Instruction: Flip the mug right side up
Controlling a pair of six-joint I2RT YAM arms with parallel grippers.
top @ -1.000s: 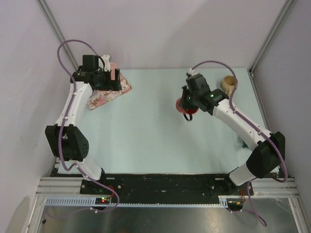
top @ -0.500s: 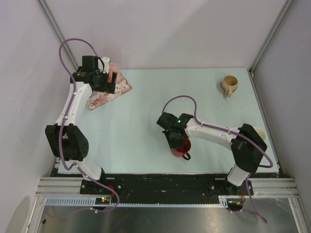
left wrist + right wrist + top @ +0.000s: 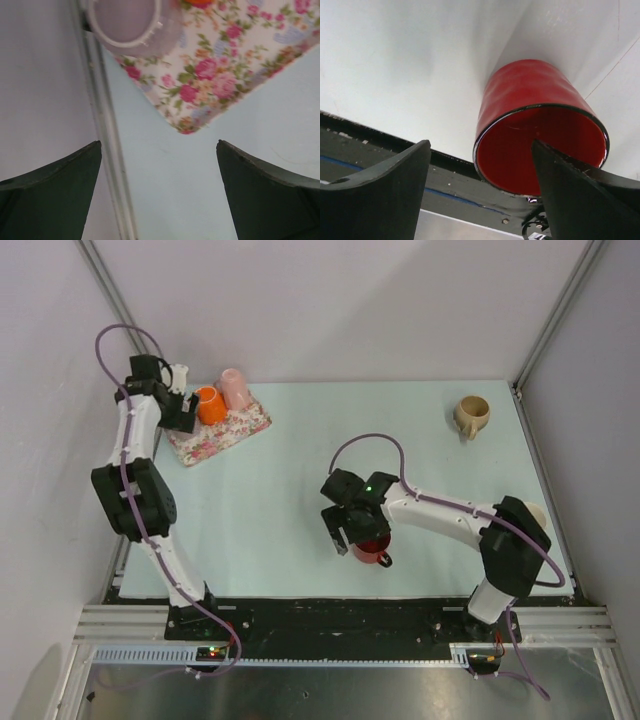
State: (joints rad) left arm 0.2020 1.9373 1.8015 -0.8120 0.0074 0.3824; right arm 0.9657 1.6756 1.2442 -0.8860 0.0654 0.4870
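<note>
One pale blue-green bench [image 3: 300,480] carries everything here. Of the two arms, the right arm [image 3: 450,512] reaches low over the near edge of the bench. The left arm [image 3: 133,435] is far away at the back left corner, above the flowered rectangular tray [image 3: 240,427].

The right jaws stand wide and hold nothing. In the right wrist view one finger crosses in front of the rim and the other is well apart from the wall, so there is no grip. The left jaws are also wide and empty over a corner of the tray.

The glossy red ceramic mug [image 3: 374,549] stands on the bench close to its near edge, just beside the right jaws and toward the arm's base. Its mouth opens toward the wrist camera, so I judge its long axis to be upright and the turning done. The right arm is much nearer to it and has only to lift straight off without catching the rim.

Smaller things are well apart from this: a tan mug [image 3: 470,415] at the far right, an orange cup [image 3: 207,405] and a pink cup [image 3: 235,388] on the tray
</note>
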